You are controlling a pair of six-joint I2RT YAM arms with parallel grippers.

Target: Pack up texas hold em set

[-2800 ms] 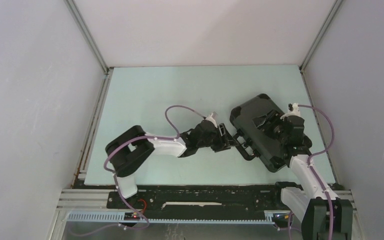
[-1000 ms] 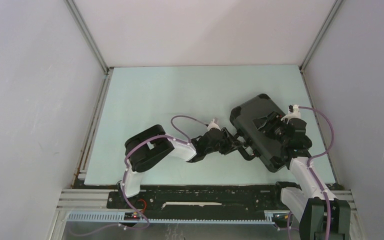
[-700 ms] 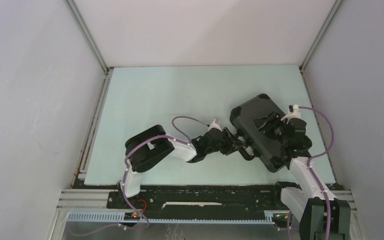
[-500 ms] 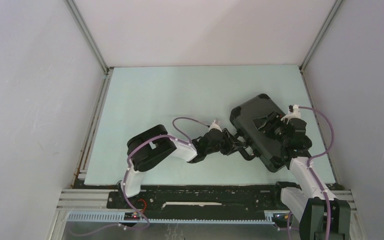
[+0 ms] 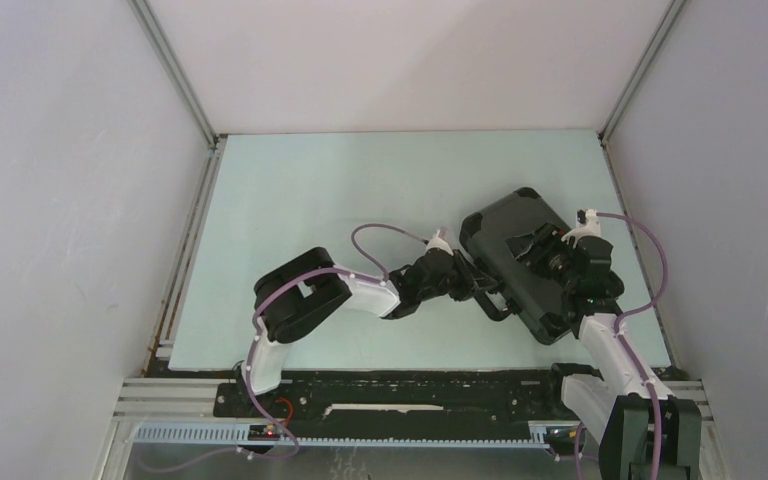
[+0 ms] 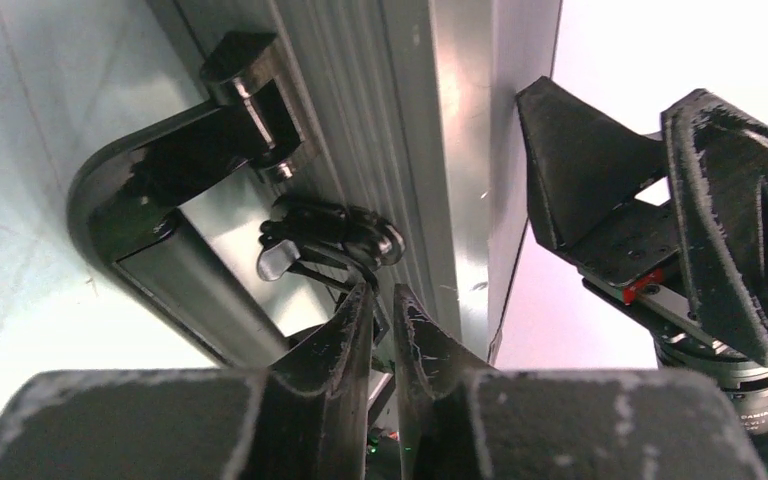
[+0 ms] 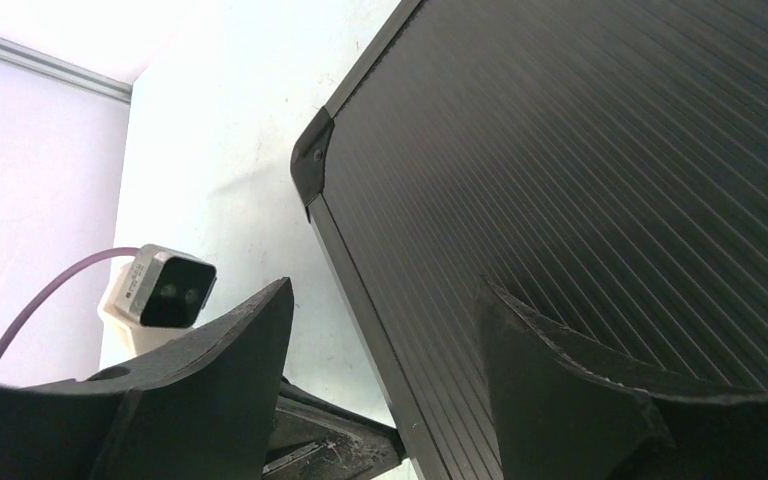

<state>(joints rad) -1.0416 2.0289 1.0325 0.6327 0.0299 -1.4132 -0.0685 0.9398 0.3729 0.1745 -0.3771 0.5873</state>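
The texas hold em set shows only as its closed black ribbed case (image 5: 516,262), lying on the right of the table. Its handle (image 5: 490,298) faces my left arm. In the left wrist view the handle (image 6: 150,200) curves off the case's front side (image 6: 410,120), with a small black latch (image 6: 335,225) beside it. My left gripper (image 6: 380,292) (image 5: 472,280) has its fingers nearly together, pinching the latch's lower end. My right gripper (image 7: 384,292) (image 5: 542,256) hovers open over the lid (image 7: 610,180), holding nothing. Chips, cards and discs are hidden.
The pale green table (image 5: 340,190) is walled by white panels at the left, back and right. My left wrist camera (image 7: 160,290) and the left arm's purple cable (image 5: 385,235) lie close to the case. The right gripper's fingers (image 6: 600,170) loom above the case.
My left gripper has slid right up to the case's front side and its jaws have narrowed onto the latch. The right arm and the case have stayed put.
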